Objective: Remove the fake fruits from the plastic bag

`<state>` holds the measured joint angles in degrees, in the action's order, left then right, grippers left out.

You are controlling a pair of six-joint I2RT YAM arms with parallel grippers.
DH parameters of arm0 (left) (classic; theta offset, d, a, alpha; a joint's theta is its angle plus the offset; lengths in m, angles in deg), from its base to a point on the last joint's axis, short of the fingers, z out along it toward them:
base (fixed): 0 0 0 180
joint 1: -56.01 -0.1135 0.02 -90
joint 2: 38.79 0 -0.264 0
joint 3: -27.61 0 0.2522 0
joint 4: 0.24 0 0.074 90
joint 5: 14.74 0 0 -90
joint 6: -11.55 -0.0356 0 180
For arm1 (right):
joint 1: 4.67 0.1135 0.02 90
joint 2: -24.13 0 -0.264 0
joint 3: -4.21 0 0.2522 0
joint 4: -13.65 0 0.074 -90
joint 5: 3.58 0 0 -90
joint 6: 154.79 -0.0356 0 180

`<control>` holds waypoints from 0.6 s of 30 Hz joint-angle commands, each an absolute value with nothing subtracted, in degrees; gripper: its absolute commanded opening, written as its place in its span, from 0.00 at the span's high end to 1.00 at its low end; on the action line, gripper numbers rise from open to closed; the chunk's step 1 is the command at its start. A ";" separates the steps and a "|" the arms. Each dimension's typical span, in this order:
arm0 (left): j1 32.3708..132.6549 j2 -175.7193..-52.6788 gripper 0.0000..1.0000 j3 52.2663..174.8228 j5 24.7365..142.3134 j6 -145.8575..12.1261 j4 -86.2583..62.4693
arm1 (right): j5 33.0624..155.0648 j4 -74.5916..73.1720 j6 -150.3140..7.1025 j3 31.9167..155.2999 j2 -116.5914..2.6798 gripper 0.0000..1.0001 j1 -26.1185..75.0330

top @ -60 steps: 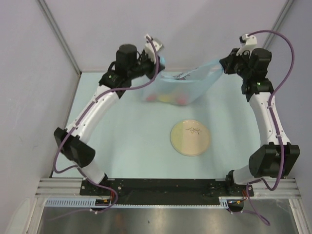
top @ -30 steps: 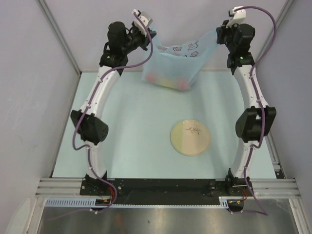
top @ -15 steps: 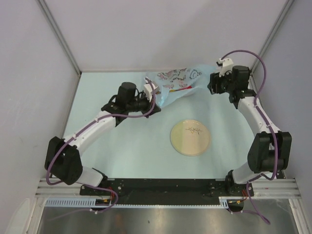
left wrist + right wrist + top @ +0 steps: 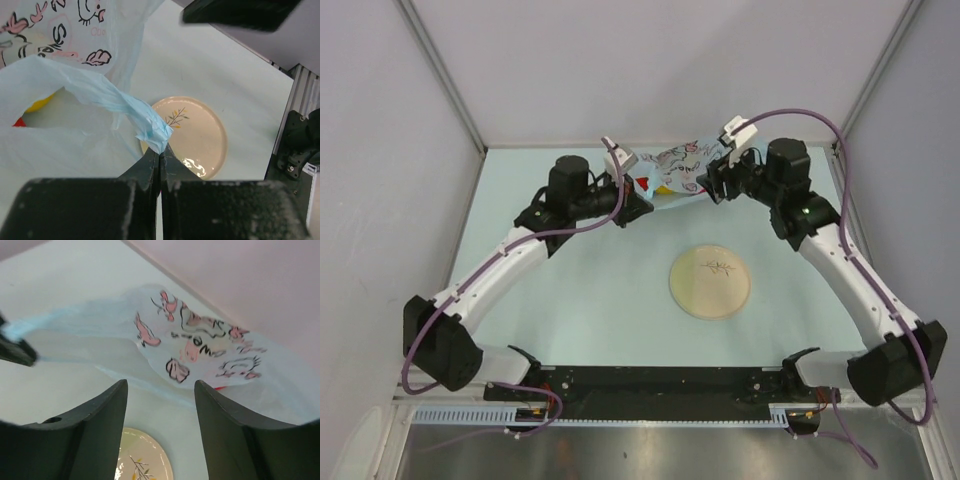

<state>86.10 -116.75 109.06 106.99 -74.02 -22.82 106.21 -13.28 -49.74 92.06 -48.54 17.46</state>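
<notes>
Top: plastic bag (image 4: pixel 682 172) slumped on bench (image 4: pixel 570 300), far centre; red fake fruit (image 4: pixel 642 183) at its left end.
Left wrist: my left end effector (image 4: pixel 160 152) clamped on twisted bag handle.
Right wrist: my right end effector (image 4: pixel 160 410) apart, empty, over bag.
Next: pinch closed end, lift, spill fruits gently.

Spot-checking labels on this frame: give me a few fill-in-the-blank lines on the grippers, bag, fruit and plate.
1. The left gripper is ____ on a twisted strip of the bag.
2. The right gripper is ____ and holds nothing.
3. The yellow fruit sits ____ the bag.
4. The plate has ____ fruit on it.
Missing words: shut; open; inside; no.
</notes>
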 commanded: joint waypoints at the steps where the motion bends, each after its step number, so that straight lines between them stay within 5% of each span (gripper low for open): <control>1: 85.90 -114.12 1.00 113.53 107.35 -72.47 -24.54 | 102.69 -11.55 -50.12 91.89 -55.06 0.43 18.09; 6: 85.81 -111.75 1.00 112.92 107.52 -73.69 -25.33 | 104.35 -10.14 -48.53 91.89 -59.45 0.65 19.41; 18: 83.26 -108.49 1.00 107.21 105.76 -71.59 -24.19 | 101.10 -8.90 -50.90 91.19 -72.82 0.75 22.57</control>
<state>84.90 -110.45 107.90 106.42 -73.69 -25.35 102.13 -9.33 -49.72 91.01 -71.16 21.61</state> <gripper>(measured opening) 0.008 0.252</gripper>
